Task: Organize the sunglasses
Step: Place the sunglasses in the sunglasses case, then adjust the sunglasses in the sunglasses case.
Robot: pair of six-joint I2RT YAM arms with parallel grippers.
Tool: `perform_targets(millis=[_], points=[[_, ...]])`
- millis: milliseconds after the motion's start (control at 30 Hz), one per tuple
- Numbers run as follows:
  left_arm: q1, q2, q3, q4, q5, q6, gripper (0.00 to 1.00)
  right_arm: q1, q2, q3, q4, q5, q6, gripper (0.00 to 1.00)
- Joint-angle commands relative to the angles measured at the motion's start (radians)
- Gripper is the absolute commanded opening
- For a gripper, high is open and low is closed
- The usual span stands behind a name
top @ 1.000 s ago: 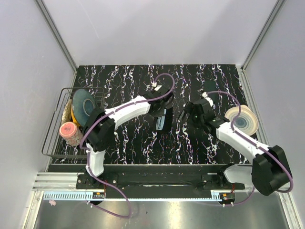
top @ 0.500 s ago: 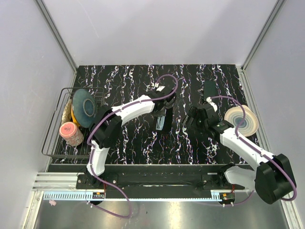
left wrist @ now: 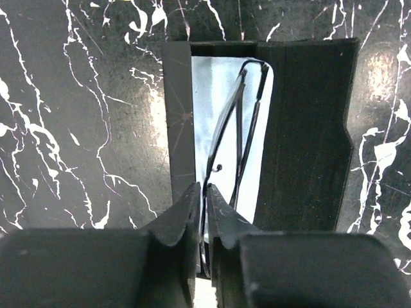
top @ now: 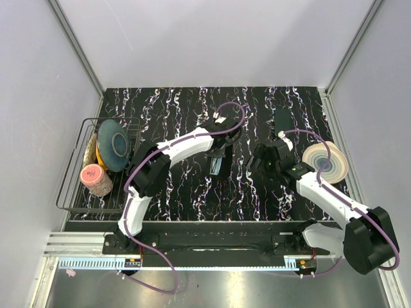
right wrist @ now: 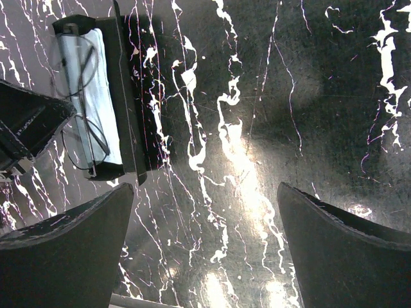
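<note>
An open black glasses case [left wrist: 302,128] with a pale lining lies on the black marbled table [top: 180,186]. Thin wire-framed sunglasses [left wrist: 226,128] rest folded on the lining. My left gripper [left wrist: 204,192] is over the case's near end, its jaws nearly together with the wire frame pinched between them. In the top view the left gripper [top: 221,153] sits above the case [top: 217,167] at table centre. My right gripper [top: 257,159] hovers just right of the case, wide open and holding nothing. The right wrist view shows the case [right wrist: 125,96] and sunglasses [right wrist: 80,109] at upper left.
A wire rack [top: 70,186] at the left edge holds a teal plate [top: 113,144] and a pink-lidded jar [top: 95,179]. A round striped dish [top: 326,162] sits at the right edge. A small dark object [top: 282,119] lies behind the right gripper.
The left gripper has shifted slightly right and nearer the front over the case. The right arm pulled back to the right early on, then held still.
</note>
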Motion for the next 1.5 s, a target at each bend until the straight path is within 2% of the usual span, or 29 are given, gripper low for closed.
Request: perform_targets(millis=[0, 133, 333, 533, 567, 600, 700, 833, 867, 967, 1100, 1300, 1467], points=[[-0.011, 0.015, 0.042, -0.012, -0.016, 0.011, 0.20, -0.006, -0.006, -0.002, 0.022, 0.009, 0.007, 1.00], [-0.019, 0.001, 0.043, -0.011, -0.019, 0.001, 0.26, -0.009, -0.011, -0.004, 0.022, 0.009, 0.010, 1.00], [-0.026, -0.025, 0.048, -0.011, -0.007, -0.003, 0.28, -0.010, -0.018, -0.004, 0.019, 0.004, 0.008, 1.00], [-0.029, -0.099, 0.030, 0.011, 0.039, -0.003, 0.48, -0.012, -0.037, 0.021, -0.009, 0.006, -0.003, 0.99], [-0.029, -0.117, 0.018, 0.038, 0.053, 0.001, 0.52, -0.013, -0.040, 0.025, -0.016, 0.004, -0.006, 1.00], [-0.028, -0.133, -0.010, 0.055, 0.074, 0.003, 0.61, -0.012, -0.041, 0.036, -0.020, 0.003, -0.010, 1.00], [-0.026, -0.203, -0.054, 0.089, 0.079, 0.001, 0.64, -0.014, -0.049, 0.057, -0.030, -0.013, -0.013, 1.00], [0.004, -0.295, -0.134, 0.138, 0.105, -0.006, 0.65, -0.014, -0.046, 0.091, -0.009, -0.083, -0.074, 0.99], [0.015, -0.341, -0.159, 0.175, 0.113, -0.011, 0.65, -0.012, -0.043, 0.094, 0.046, -0.141, -0.134, 0.95], [0.063, -0.410, -0.297, 0.254, 0.156, -0.017, 0.65, -0.010, -0.018, 0.108, 0.146, -0.241, -0.160, 0.82], [0.115, -0.444, -0.420, 0.357, 0.272, -0.017, 0.64, 0.011, 0.116, 0.201, 0.161, -0.295, -0.167, 0.72], [0.178, -0.420, -0.533, 0.500, 0.395, -0.048, 0.58, 0.078, 0.321, 0.340, 0.143, -0.214, -0.142, 0.65], [0.216, -0.369, -0.553, 0.572, 0.452, -0.054, 0.53, 0.129, 0.442, 0.428, 0.086, -0.140, -0.096, 0.52]])
